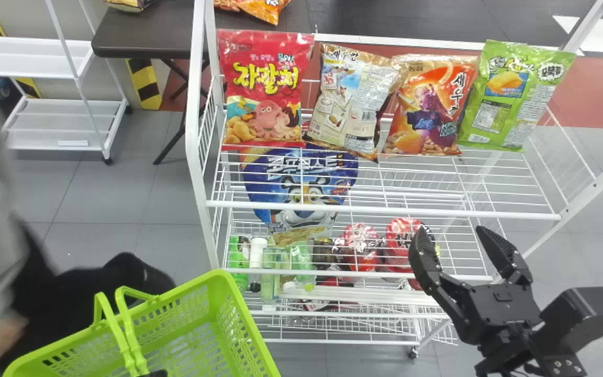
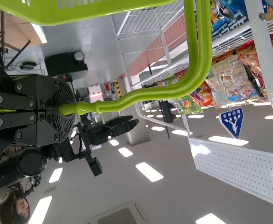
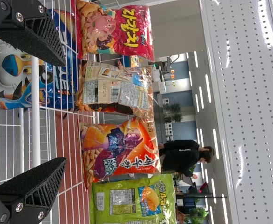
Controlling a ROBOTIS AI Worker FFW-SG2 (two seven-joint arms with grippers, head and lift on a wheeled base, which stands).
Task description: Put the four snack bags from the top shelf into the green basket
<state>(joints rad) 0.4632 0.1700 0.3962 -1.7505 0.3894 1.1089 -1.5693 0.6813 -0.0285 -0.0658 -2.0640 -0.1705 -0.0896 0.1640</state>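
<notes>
The left gripper (image 1: 156, 373), at seven o'clock, is grasping the handle (image 1: 136, 358) of the green basket (image 1: 243, 309). The right gripper (image 1: 453, 230), at four o'clock, is released. On the top shelf (image 1: 385, 209) are four bags: red bag (image 1: 266, 89) at eleven, beige bag (image 1: 354, 99) at one, orange bag (image 1: 430, 107) and green bag (image 1: 513, 97) at two.

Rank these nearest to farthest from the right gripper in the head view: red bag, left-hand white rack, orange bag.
From the right gripper:
1. Orange bag, right of shelf's middle
2. Red bag, shelf's left end
3. White rack, far left
</notes>
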